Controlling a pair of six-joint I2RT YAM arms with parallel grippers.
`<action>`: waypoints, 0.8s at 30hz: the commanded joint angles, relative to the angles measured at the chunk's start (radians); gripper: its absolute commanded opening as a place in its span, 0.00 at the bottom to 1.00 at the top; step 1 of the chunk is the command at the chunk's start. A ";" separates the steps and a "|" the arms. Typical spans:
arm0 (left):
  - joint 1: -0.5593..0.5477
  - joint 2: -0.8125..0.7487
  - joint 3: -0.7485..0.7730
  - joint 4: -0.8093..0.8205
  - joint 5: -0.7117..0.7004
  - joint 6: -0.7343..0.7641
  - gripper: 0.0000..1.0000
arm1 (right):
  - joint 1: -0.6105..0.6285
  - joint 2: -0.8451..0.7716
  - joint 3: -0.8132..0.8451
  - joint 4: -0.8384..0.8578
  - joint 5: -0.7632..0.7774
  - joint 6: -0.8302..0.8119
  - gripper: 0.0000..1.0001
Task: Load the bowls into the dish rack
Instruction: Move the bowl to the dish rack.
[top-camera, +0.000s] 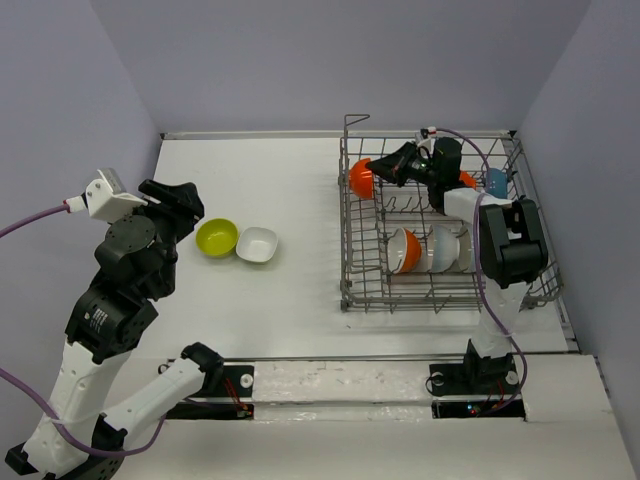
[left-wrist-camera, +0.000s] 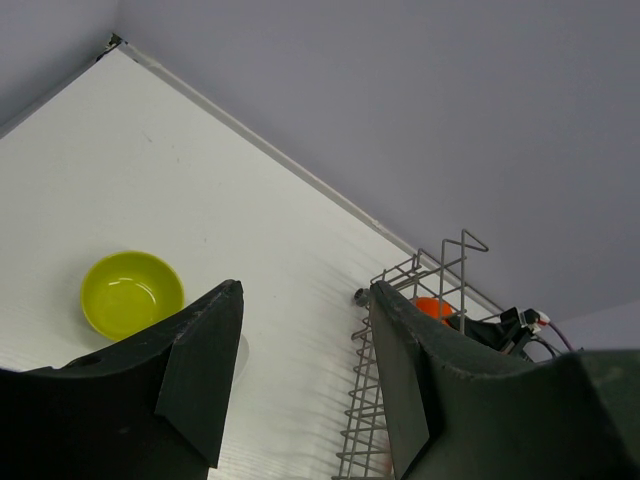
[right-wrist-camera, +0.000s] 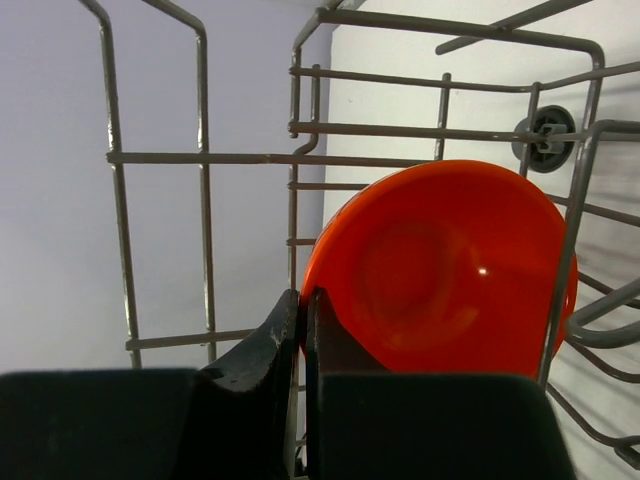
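Note:
The grey wire dish rack (top-camera: 352, 290) stands at the right. My right gripper (top-camera: 378, 172) is shut on the rim of an orange-red bowl (top-camera: 361, 178) and holds it on edge at the rack's far left corner; the wrist view shows the bowl (right-wrist-camera: 440, 270) among the wires with the jaws (right-wrist-camera: 303, 305) pinching its rim. In the rack stand another orange bowl (top-camera: 406, 250), white bowls (top-camera: 444, 247) and a blue bowl (top-camera: 496, 182). A yellow-green bowl (top-camera: 217, 237) and a squarish white bowl (top-camera: 257, 244) sit on the table. My left gripper (top-camera: 188, 215) is open and empty, just left of the yellow-green bowl (left-wrist-camera: 132, 293).
The rack's raised corner handle (top-camera: 352, 120) stands at its far left corner. A small rack wheel (right-wrist-camera: 546, 138) shows in the right wrist view. Grey walls close the table at the back and sides. The rack (left-wrist-camera: 405, 380) also shows in the left wrist view.

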 joint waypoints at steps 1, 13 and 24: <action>0.006 0.006 -0.008 0.052 -0.012 0.013 0.63 | 0.003 -0.037 0.021 -0.024 0.035 -0.054 0.01; 0.006 0.001 -0.008 0.050 -0.011 0.013 0.63 | 0.003 -0.121 -0.008 -0.191 0.184 -0.172 0.01; 0.006 0.003 -0.005 0.053 -0.009 0.016 0.63 | 0.003 -0.175 -0.026 -0.234 0.241 -0.205 0.01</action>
